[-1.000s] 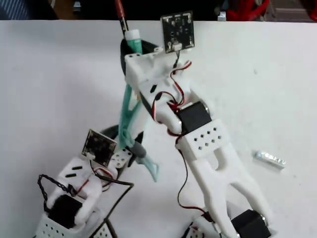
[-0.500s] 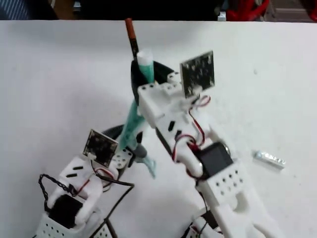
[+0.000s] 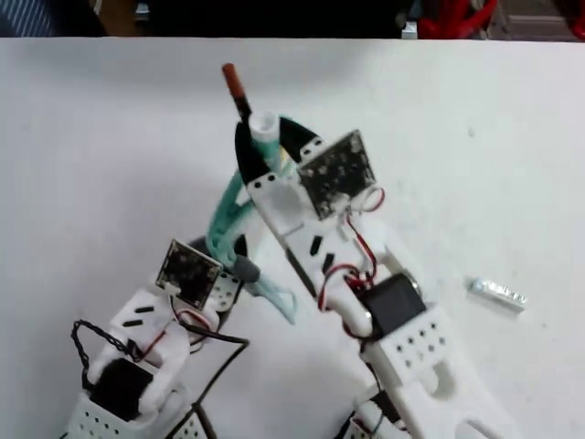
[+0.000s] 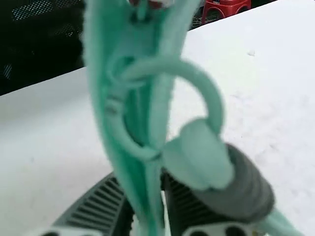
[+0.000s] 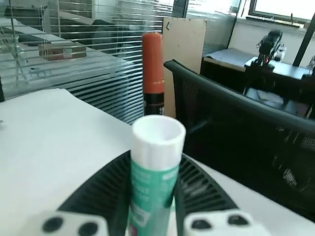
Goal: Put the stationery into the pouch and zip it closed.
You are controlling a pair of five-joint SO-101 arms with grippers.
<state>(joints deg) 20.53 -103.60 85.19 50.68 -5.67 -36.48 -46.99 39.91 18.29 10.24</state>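
Above the middle of the desk [image 3: 110, 146], my left hand [image 4: 147, 219] is clamped on the teal pouch [image 4: 140, 88]. The fabric is pinched between both fingers. The zip's loop pull [image 4: 197, 93] and its grey tab hang just in front. The pouch runs in a curve from my left hand up to my right hand [image 3: 267, 151]. My right hand is closed round a green glue stick [image 5: 153, 162], white cap up. An orange-capped marker [image 5: 153, 64] stands just behind it; I cannot tell whether the hand grips it too. A small silvery piece [image 3: 496, 293] lies well apart on the desk, beyond my right arm.
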